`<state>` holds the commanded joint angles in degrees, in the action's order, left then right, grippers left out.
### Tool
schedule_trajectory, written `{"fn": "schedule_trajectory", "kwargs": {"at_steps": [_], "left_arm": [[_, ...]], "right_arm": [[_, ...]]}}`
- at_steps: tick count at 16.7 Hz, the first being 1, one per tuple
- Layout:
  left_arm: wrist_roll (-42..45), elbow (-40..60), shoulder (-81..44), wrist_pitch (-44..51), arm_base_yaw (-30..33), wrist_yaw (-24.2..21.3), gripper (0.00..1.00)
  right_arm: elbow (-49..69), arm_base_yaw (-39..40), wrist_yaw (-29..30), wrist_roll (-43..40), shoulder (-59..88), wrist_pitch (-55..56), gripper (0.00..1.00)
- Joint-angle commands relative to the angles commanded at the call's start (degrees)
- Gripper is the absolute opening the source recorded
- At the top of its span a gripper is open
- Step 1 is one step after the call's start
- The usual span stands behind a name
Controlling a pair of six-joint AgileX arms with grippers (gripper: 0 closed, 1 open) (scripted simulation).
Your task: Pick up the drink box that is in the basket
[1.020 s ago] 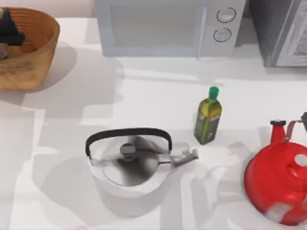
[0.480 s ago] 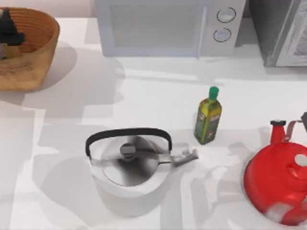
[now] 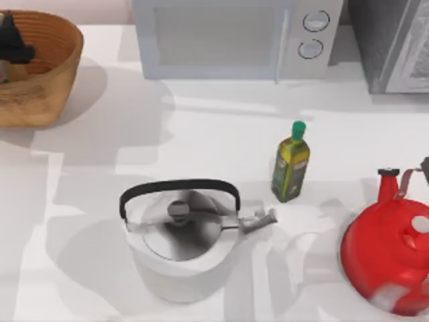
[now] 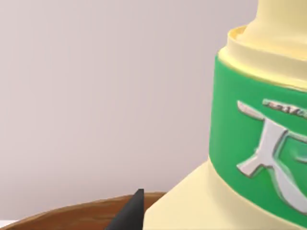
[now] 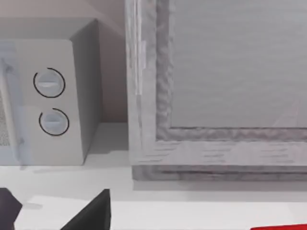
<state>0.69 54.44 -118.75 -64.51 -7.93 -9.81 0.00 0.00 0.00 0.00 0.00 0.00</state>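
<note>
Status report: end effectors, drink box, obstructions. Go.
Left end effector over the basket, drink box right at its wrist camera. Right arm parked by the red kettle. Nothing seen blocking.

Woven wicker basket [image 3: 47,80]; glossy red kettle [image 3: 389,258]

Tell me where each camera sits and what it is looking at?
Top view: above the table, looking down at the tan woven wicker basket, white microwave, steel kettle, green glass bottle and red kettle; the left claw is a dark shape in the basket.
Left wrist view: on the left arm, close against the pale cream-yellow drink box, basket rim below.
Right wrist view: on the right arm, facing the microwave, which the top view also shows.
</note>
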Motion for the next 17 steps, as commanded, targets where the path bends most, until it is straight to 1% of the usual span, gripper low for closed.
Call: {"fn": "schedule_trajectory", "kwargs": {"at_steps": [4, 13, 15, 17], "left_arm": [[-0.09, 2.6, 3.57, 6.81, 0.0, 0.1, 0.0], [0.13, 12.82, 16.65, 29.0, 0.04, 0.34, 0.0], [0.17, 14.09, 18.26, 31.86, 0.09, 0.36, 0.0], [0.18, 14.48, 18.76, 32.77, 0.11, 0.36, 0.0]], "right_arm": [[0.0, 0.0, 0.0, 0.0, 0.0, 0.0, 1.0], [0.0, 0.0, 0.0, 0.0, 0.0, 0.0, 1.0], [0.0, 0.0, 0.0, 0.0, 0.0, 0.0, 1.0], [0.0, 0.0, 0.0, 0.0, 0.0, 0.0, 1.0]]}}
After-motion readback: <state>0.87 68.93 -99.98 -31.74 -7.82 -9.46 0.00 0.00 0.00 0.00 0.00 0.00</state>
